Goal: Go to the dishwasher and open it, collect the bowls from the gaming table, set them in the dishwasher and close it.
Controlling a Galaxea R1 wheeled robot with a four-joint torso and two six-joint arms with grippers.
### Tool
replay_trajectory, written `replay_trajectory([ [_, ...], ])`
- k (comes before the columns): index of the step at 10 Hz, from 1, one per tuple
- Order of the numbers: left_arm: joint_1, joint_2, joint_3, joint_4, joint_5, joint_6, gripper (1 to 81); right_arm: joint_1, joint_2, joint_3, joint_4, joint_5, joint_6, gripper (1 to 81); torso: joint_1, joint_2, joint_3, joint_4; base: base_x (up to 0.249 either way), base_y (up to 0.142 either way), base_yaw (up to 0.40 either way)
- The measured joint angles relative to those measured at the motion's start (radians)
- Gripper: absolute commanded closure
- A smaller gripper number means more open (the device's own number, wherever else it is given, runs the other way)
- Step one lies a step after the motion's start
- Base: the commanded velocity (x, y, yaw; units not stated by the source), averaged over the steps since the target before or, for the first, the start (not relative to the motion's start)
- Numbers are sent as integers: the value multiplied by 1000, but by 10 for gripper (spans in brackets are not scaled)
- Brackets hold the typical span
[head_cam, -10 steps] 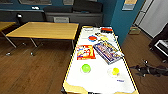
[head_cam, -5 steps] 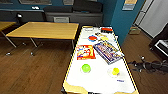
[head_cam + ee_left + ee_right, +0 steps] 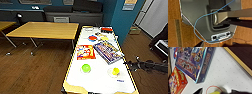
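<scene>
The gaming table is a long white top with a yellowish rim, running away from me at centre right. On its near end sit a green bowl and a pale bowl with something yellow in it. A red bowl and a yellow one stand farther back. My right gripper reaches in from the right beside the table's edge, level with the pale bowl. In the right wrist view the gripper is open to the right of that red-rimmed bowl. My left gripper hangs open over the robot's grey base. The dishwasher is out of view.
A red game box and a blue Monopoly box lie mid-table, and a red box sits at the far end. A plain yellow wooden table stands to the left on the wood floor. A dark sofa lines the blue back wall.
</scene>
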Motion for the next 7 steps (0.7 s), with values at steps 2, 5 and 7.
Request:
replay_trajectory([
  [2,0,0,0,0,0,0,10,-27,11,-25,4,2,6,10,0,0,0,0,0,0,0],
  [5,0,3,0,0,0,0,10,-89,17,-25,4,3,7,10,0,0,0,0,0,0,0],
  [7,0,5,0,0,0,0,10,-81,18,-16,4,10,7,10,0,0,0,0,0,0,0],
])
